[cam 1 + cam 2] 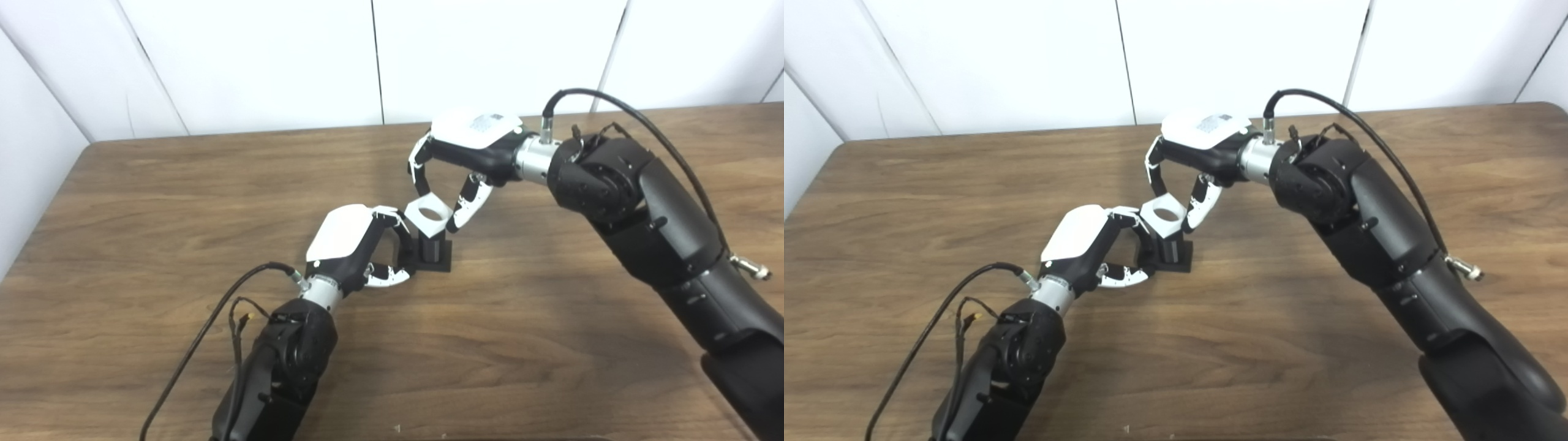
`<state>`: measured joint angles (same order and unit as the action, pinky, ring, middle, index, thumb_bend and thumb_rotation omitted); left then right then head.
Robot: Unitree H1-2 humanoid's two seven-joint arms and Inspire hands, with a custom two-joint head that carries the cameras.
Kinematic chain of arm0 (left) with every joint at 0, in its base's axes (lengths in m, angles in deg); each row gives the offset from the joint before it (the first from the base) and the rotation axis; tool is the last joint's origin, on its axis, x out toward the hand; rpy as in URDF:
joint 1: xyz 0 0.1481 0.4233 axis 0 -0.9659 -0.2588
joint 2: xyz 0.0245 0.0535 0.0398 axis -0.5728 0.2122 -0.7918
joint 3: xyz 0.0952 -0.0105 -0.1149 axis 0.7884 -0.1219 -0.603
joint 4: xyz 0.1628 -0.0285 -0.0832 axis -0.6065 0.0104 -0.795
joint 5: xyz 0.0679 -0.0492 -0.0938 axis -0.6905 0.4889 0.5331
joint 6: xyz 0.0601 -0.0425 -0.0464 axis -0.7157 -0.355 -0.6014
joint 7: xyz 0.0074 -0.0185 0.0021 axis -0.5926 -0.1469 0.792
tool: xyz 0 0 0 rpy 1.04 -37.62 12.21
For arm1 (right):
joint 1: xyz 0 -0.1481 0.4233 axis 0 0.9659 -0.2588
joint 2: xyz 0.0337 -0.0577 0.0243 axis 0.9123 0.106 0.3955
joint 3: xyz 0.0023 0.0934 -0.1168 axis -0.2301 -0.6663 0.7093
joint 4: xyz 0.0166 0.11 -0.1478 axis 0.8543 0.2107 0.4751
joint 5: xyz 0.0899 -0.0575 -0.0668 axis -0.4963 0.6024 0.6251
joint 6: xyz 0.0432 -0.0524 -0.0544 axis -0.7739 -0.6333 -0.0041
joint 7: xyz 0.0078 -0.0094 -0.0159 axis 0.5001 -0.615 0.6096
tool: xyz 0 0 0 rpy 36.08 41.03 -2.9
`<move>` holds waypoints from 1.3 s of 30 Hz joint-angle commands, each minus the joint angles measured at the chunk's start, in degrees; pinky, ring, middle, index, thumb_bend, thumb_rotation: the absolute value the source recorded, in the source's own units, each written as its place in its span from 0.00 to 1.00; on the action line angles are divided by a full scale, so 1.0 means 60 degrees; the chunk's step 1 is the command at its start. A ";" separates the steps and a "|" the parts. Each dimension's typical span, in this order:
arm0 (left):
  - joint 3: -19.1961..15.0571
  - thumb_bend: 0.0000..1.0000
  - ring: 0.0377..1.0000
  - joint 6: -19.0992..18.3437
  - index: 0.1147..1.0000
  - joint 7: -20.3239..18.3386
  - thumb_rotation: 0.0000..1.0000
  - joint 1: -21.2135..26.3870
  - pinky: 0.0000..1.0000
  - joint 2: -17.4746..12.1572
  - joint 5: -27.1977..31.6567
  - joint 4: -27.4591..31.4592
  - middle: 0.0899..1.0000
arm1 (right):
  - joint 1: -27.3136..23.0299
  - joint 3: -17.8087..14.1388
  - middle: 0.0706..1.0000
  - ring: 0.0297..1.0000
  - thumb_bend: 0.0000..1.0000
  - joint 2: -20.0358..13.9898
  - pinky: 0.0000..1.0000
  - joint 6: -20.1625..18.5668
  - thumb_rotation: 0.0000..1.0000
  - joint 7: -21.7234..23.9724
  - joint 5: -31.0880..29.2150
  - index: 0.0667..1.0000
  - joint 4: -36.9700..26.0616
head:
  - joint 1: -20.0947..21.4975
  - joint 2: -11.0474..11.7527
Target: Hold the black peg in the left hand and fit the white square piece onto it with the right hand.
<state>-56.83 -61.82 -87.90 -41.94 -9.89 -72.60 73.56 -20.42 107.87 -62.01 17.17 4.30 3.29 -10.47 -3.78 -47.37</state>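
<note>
The white square piece (430, 215) (its round hole facing up) is pinched between the fingers and thumb of the right hand (460, 160), held just above the black peg (432, 250). The peg's base is clasped by the left hand (354, 244), curled around it on the wooden table (184, 196).

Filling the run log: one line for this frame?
stage: fitting | left hand: holding black peg on table | right hand: gripping white square piece just above peg | seating: not yet
</note>
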 commanded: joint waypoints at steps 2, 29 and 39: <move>0.0034 0.52 0.82 0.0005 0.42 0.0062 0.07 0.0264 0.83 0.0007 -0.0182 0.0100 0.79 | -0.0569 -0.0098 0.72 0.82 0.52 -0.0112 0.89 0.0251 0.14 -0.0058 -0.0073 0.44 -0.0069 | -0.0033 -0.0024; -0.0037 0.52 0.81 -0.0015 0.42 0.0016 0.07 0.0222 0.83 0.0043 -0.0227 0.0186 0.79 | -0.0605 0.0367 0.70 0.78 0.52 -0.0393 0.88 0.0891 0.14 0.0524 0.0014 0.44 0.0033 | -0.0106 -0.0134; -0.0052 0.52 0.81 -0.0022 0.42 0.0025 0.07 0.0248 0.83 0.0060 -0.0226 0.0185 0.79 | -0.0664 0.0292 0.71 0.79 0.52 -0.0429 0.90 0.0816 0.14 0.0755 0.0008 0.44 0.0003 | -0.0104 -0.0150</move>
<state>-56.84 -62.07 -88.18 -41.94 -9.42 -73.66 73.62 -21.19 110.23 -63.96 21.38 8.78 3.56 -9.14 -4.39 -48.25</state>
